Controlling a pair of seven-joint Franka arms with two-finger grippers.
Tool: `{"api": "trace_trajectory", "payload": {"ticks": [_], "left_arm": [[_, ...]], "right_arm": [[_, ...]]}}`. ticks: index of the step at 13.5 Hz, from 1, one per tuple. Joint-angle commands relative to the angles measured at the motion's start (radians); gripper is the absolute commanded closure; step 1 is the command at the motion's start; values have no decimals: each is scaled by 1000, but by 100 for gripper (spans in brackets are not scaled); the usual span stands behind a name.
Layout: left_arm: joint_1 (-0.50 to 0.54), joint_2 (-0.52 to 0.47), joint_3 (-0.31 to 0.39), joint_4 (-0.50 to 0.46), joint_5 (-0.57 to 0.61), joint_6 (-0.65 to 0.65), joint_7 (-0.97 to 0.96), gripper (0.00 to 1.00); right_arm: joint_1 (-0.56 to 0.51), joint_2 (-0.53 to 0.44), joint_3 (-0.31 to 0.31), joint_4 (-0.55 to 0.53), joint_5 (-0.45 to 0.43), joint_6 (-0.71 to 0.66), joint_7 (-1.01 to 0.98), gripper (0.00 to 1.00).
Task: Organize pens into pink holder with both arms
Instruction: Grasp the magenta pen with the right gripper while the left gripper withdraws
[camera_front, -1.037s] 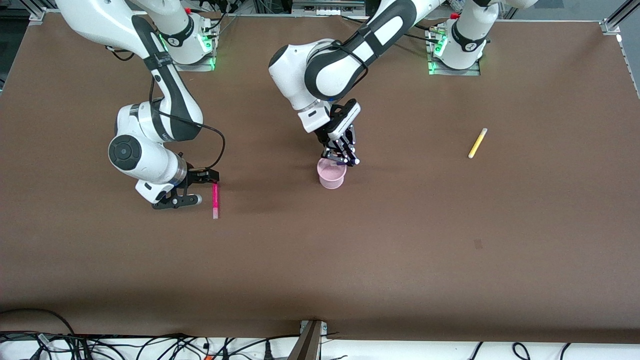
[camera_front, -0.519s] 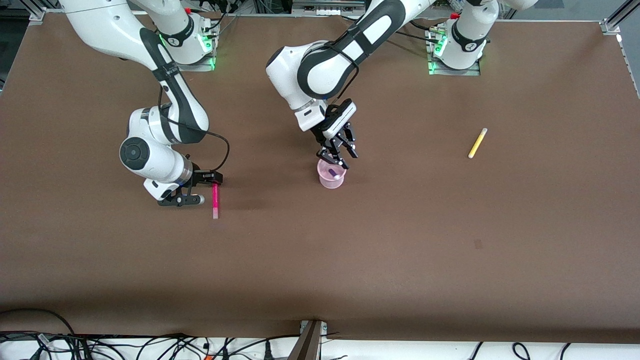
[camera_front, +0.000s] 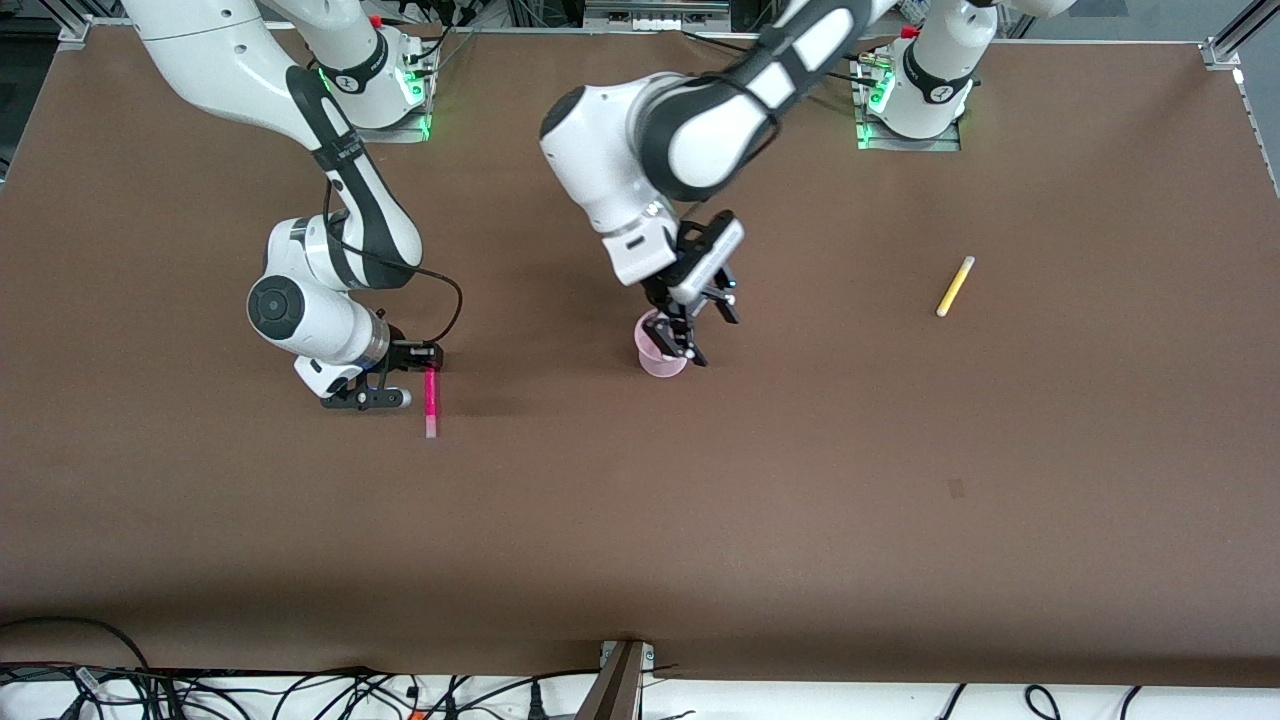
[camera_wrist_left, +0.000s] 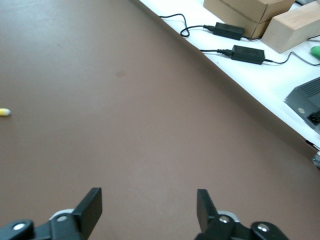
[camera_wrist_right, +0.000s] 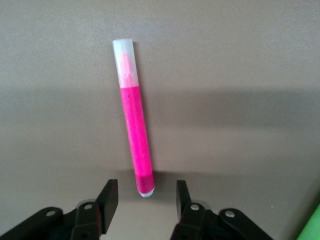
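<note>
The pink holder stands mid-table. My left gripper hangs open and empty just over its rim on the side toward the left arm's end; in the left wrist view only bare table lies between its fingers. The magenta pen lies on the table toward the right arm's end. My right gripper is open and low at the end of the magenta pen that lies farther from the front camera; that end sits between the fingertips. The yellow pen lies toward the left arm's end. The purple pen is hidden; part of the lime green pen shows at the edge of the right wrist view.
The brown table is bare nearer the front camera. The tip of the yellow pen shows at the edge of the left wrist view. Cables and boxes lie off the table's edge.
The left gripper let the purple pen drop into the holder, opened, then turned and shifted toward the left arm's end. The right gripper crept closer to the magenta pen.
</note>
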Motion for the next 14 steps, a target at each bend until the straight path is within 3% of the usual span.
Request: {"api": "trace_trajectory", "payload": {"ticks": [1, 3, 7, 10, 14], "left_arm": [[139, -86, -19, -7, -174, 6, 274, 0], [247, -141, -17, 10, -324, 23, 504, 0], [490, -249, -13, 6, -592, 21, 1033, 0], [632, -263, -13, -10, -685, 11, 1376, 0], [776, -263, -13, -57, -730, -9, 1807, 0]], "right_arm": [[16, 28, 0, -11, 16, 60, 11, 46], [17, 31, 0, -13, 18, 70, 11, 53], [19, 28, 0, -8, 18, 61, 11, 100], [19, 17, 3, 13, 18, 13, 27, 100], [19, -20, 73, 128, 24, -241, 250, 100]]}}
